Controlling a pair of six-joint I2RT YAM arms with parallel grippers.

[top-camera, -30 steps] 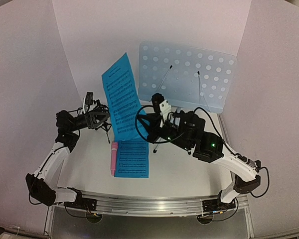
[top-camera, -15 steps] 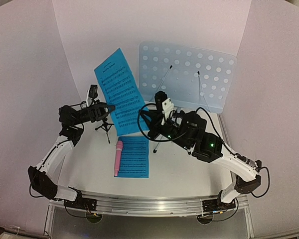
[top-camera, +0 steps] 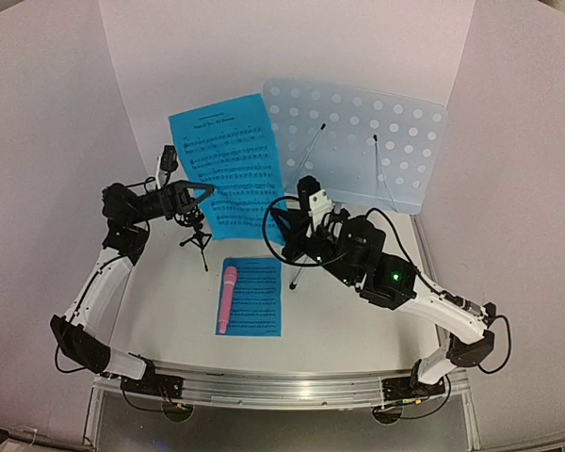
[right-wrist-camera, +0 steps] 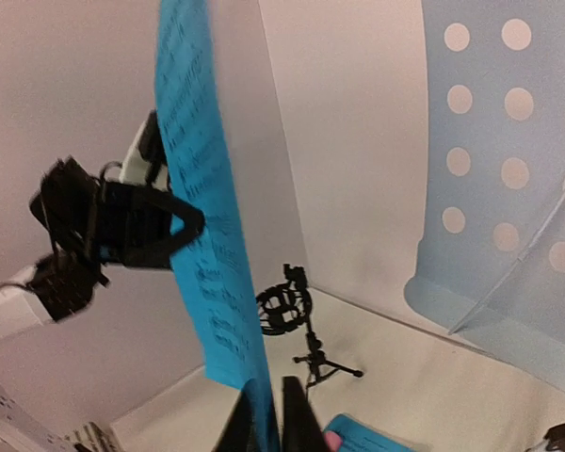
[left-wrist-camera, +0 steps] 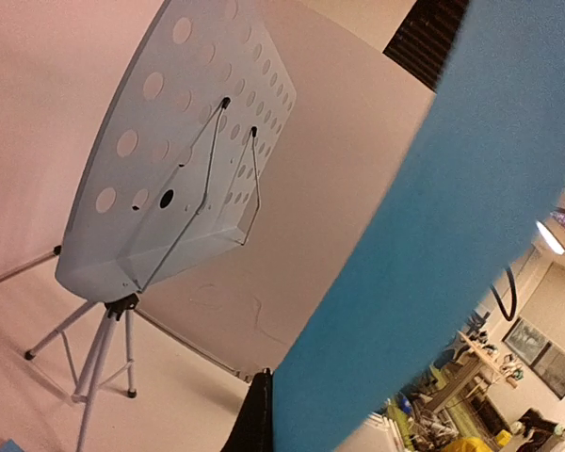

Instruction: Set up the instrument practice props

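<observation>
Holey pale-blue stand (top-camera: 353, 155), two blue sheets (top-camera: 259, 299), one pink mic (top-camera: 227, 298), left hand (top-camera: 209, 191) pinching raised sheet (top-camera: 228, 160), right hand (top-camera: 281, 229) grip not clear.

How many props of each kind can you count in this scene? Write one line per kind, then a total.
Stand: 1
Sheets: 2 (held sheet, flat sheet)
Microphone: 1
Mic holder: 1
Total: 5
</observation>
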